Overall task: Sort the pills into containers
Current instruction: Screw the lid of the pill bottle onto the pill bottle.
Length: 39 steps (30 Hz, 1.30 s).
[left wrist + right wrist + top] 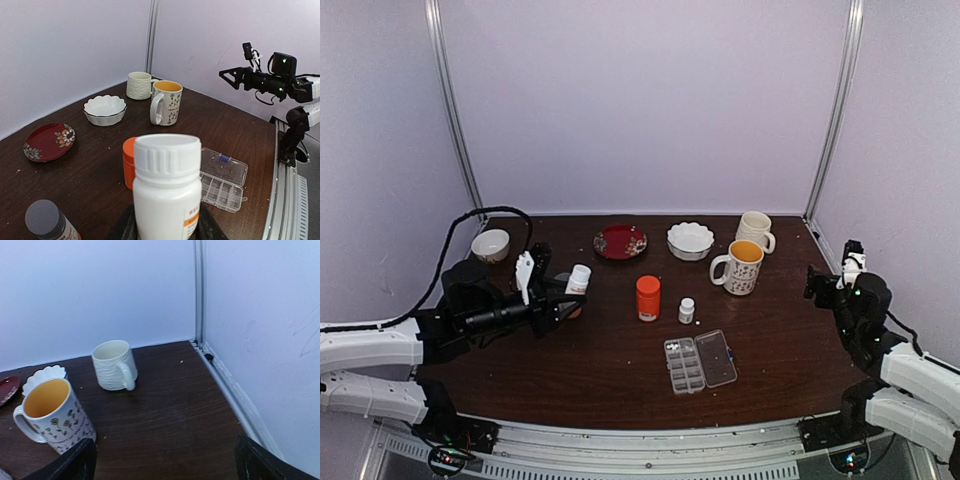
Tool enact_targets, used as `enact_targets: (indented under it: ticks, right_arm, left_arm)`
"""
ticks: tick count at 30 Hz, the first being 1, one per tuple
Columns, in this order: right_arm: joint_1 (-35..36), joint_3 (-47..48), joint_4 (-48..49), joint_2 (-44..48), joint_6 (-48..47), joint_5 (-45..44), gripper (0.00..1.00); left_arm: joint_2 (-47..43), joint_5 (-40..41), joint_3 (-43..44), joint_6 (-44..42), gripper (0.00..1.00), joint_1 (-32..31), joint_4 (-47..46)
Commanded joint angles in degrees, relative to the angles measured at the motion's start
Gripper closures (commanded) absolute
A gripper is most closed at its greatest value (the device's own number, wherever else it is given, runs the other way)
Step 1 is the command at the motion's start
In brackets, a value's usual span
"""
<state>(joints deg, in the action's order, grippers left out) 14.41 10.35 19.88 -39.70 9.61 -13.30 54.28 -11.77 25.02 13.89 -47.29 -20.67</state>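
Sitting nearest the arm bases, front-centre on the dark table (620,370), is the clear pill box (700,362). It lies flat with its lid (717,358) swung open to the right and its compartments (685,366) in two rows on the left half. What is inside the compartments cannot be made out.

Just behind the box stands a small white bottle (687,310). A few tiny pale specks, probably pills (672,321), lie loose on the table just beside it, between bottle and box. An orange bottle (648,297) stands upright left of the small one.

At the left, the left gripper (568,298) is clamped on a white bottle (167,190) with a ribbed white cap. The bottle is upright and lifted off the table. A grey-capped bottle (45,220) stands on the table beside it.

At the right edge, the right gripper (226,80) is raised off the table with its jaws spread wide and nothing between them. It is well apart from the pill box.

Farther back are a patterned mug (740,266) with a yellow inside and a cream mug (754,230) behind it. A white scalloped bowl (690,240) and a red plate (620,242) lie to their left. A small bowl (490,245) sits in the far left corner.
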Motion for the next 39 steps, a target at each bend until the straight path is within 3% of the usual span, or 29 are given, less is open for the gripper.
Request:
enact_targets:
  ticks: [1, 4, 10, 11, 13, 17, 39]
  right_arm:
    - [-6.1, -0.2, 16.2, -4.9, -10.0, 0.4, 0.01]
    - [-10.9, -3.3, 31.5, -13.3, -5.6, 5.5, 0.02]
    - [-12.3, -1.5, 56.6, -39.2, -7.5, 9.8, 0.01]
    - [-12.5, -1.4, 56.7, -39.6, -7.4, 10.4, 0.00]
    - [-12.6, 1.0, 47.4, -37.1, -7.3, 10.3, 0.00]
    - [-12.5, 4.1, 42.5, -37.6, -7.8, 10.6, 0.00]
    - [-12.5, 4.6, 43.0, -38.4, -8.8, 13.1, 0.00]
  left_arm:
    - [1.8, -0.6, 1.5, -0.1, 0.92, 0.4, -1.1]
    - [2.4, -0.7, 2.0, -0.4, 0.92, 0.4, -1.2]
    - [3.8, -0.7, 2.7, -1.5, 0.92, 0.4, -1.0]
    - [3.6, -0.4, 2.7, -1.8, 0.92, 0.4, -0.9]
    - [3.1, -0.1, 2.5, -2.1, 0.92, 0.5, -0.8]
    - [2.9, -0.3, 1.7, -3.0, 0.92, 0.5, -2.5]
    - [0.1, 0.9, -1.0, -5.5, 0.92, 0.6, -2.8]
